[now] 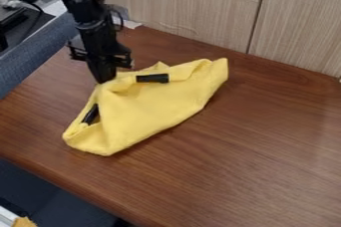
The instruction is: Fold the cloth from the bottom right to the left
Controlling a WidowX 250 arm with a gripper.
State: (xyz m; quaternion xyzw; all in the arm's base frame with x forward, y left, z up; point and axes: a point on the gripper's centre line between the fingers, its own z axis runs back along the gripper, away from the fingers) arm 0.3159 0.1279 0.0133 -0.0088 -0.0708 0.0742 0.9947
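Observation:
The black gripper points down at the upper left edge of the yellow cloth. Its fingers are together, with a bit of cloth gathered at their tips. The cloth lies folded and creased on the table, stretching from a rounded lower left end to a narrower upper right end. One short black piece lies along its upper part, and another black piece shows at its left edge, partly covered by cloth.
The brown wooden table extends right and toward the front. A pale wood-grain panel stands along the back. A blue-grey padded edge borders the table at left.

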